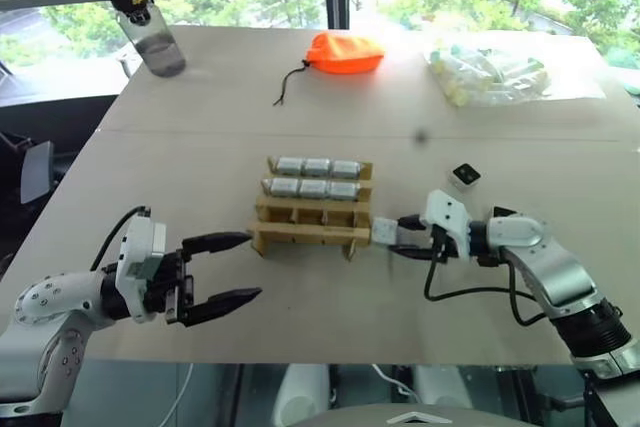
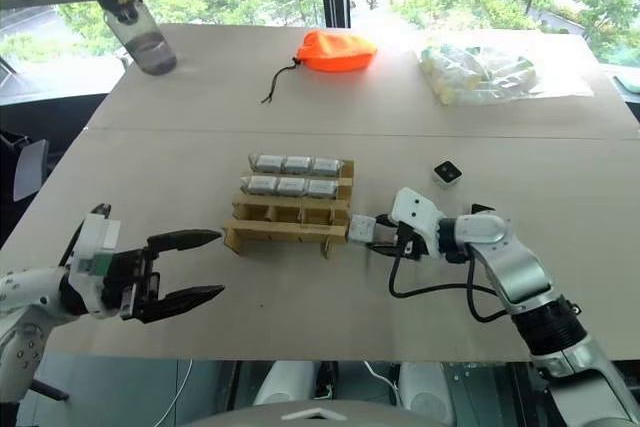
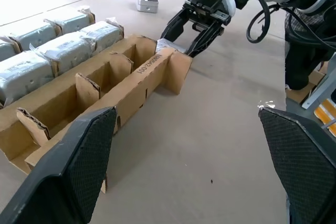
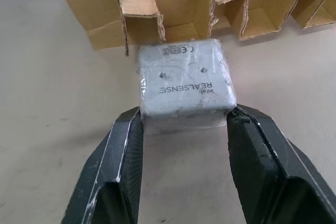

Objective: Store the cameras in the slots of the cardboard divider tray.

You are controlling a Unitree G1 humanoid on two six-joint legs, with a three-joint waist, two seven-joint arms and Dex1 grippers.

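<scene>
Left eye view: tan-brown slotted cardboard divider tray (image 1: 312,212) sits mid-counter on the pale beige counter (image 1: 300,317). Its two far rows are filled, three silver-grey wrapped boxy cameras (image 1: 317,166) in each, six stored by my count. Only the near row looks empty; the left wrist view shows bare compartments along the nearest row.

Right end effector (image 1: 392,237), two black fingers, is at the tray's right end, on the counter side. Right wrist view: the fingers are closing on a silver-grey camera (image 4: 184,80), one pad against each lower corner of the block. The camera lies on the counter just in front of the tray's open cardboard end, touching it or nearly so. I read this as a grip being taken, not yet a lift.

Another small white camera with a black square lens face (image 1: 465,176) stands loose on the counter, beyond the right arm, well apart from the tray.

Left end effector (image 1: 222,269) hovers near the tray's left near corner, fingers spread wide, holding nothing.

Judgement: more than half done. At least two cameras left to store, three slots seemingly free.

Writing: gripped camera's face reads "intel REALSENSE", upside down as seen, with a line of small compliance marks near the edge, too fine to read. Tray's side wall carries a printed code, partly legible, ending in "001".
</scene>
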